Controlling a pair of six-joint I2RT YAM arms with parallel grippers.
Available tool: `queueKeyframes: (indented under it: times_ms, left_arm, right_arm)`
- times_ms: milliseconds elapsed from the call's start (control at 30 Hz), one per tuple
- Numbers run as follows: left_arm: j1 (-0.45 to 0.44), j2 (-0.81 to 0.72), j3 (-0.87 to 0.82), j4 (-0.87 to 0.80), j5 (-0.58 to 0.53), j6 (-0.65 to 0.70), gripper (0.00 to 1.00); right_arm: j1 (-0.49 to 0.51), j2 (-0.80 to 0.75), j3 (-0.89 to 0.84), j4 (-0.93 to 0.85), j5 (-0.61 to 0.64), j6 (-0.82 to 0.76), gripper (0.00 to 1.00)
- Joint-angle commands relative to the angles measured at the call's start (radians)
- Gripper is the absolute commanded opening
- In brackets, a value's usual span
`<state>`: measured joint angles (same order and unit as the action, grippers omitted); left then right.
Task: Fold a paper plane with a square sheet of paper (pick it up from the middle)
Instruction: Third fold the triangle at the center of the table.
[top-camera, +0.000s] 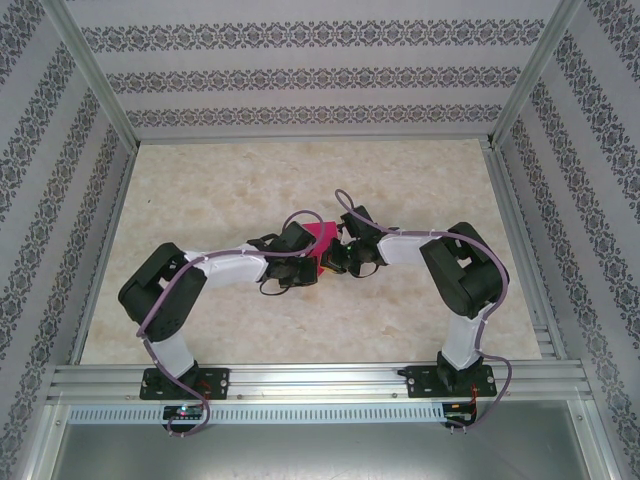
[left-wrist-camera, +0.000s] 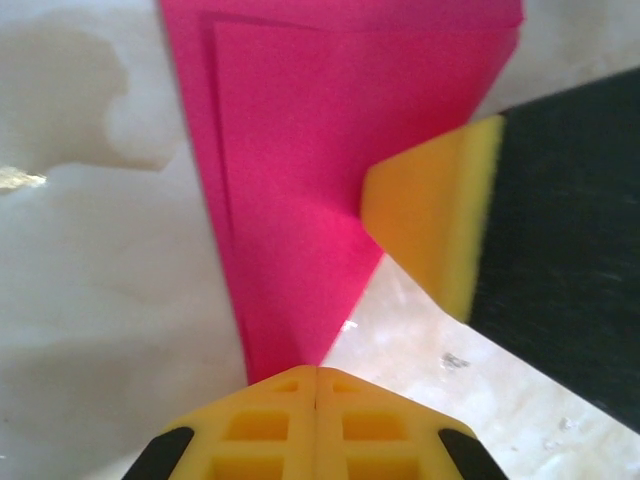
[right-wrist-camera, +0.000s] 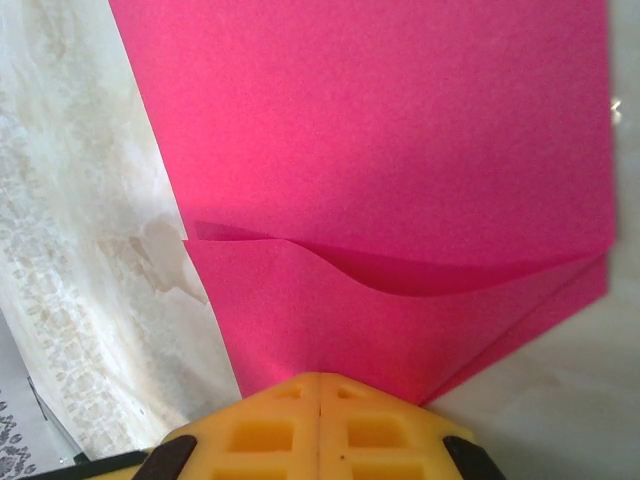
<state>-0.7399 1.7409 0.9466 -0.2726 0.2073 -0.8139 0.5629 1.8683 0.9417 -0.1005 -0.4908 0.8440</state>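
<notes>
The square sheet of paper (top-camera: 322, 238) is bright magenta and folded into layers, held above the middle of the table between both arms. In the left wrist view the paper (left-wrist-camera: 300, 180) narrows to a point that runs into my left gripper (left-wrist-camera: 316, 372), whose yellow jaws are pressed together on it. My right gripper (right-wrist-camera: 318, 378) is likewise shut on a folded edge of the paper (right-wrist-camera: 380, 150), where an upper flap bows loosely. A yellow pad (left-wrist-camera: 430, 225) of the right gripper touches the paper's side. From above, the left gripper (top-camera: 310, 263) and right gripper (top-camera: 336, 258) almost meet. The partly folded paper plane is in view.
The pale marble-patterned table (top-camera: 250, 190) is fenced by aluminium rails (top-camera: 320, 378) at the front and patterned walls (top-camera: 300, 75) behind and at both sides. Both arms bend inward from their bases at the near edge.
</notes>
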Motion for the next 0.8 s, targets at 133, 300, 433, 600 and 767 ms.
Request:
queueKeyframes:
  times_ms: [133, 300, 433, 600, 767]
  left_arm:
    - [0.01, 0.012, -0.022, 0.067, 0.019, -0.019, 0.05]
    - [0.011, 0.022, -0.063, 0.09, -0.029, 0.002, 0.04]
    - [0.02, 0.017, -0.116, 0.169, -0.03, 0.021, 0.03]
    - [0.024, 0.01, -0.147, 0.2, -0.004, 0.008, 0.03]
    - [0.028, -0.024, -0.177, 0.199, 0.026, 0.019, 0.03]
  right_arm:
    - [0.002, 0.029, -0.006, -0.055, 0.051, 0.007, 0.01]
    - [-0.001, 0.032, -0.009, -0.059, 0.05, 0.007, 0.01]
    - [-0.001, 0.034, -0.014, -0.06, 0.049, 0.005, 0.01]
    - [-0.006, 0.031, -0.023, -0.059, 0.053, 0.004, 0.01]
    - [-0.009, 0.03, -0.026, -0.061, 0.053, 0.004, 0.01]
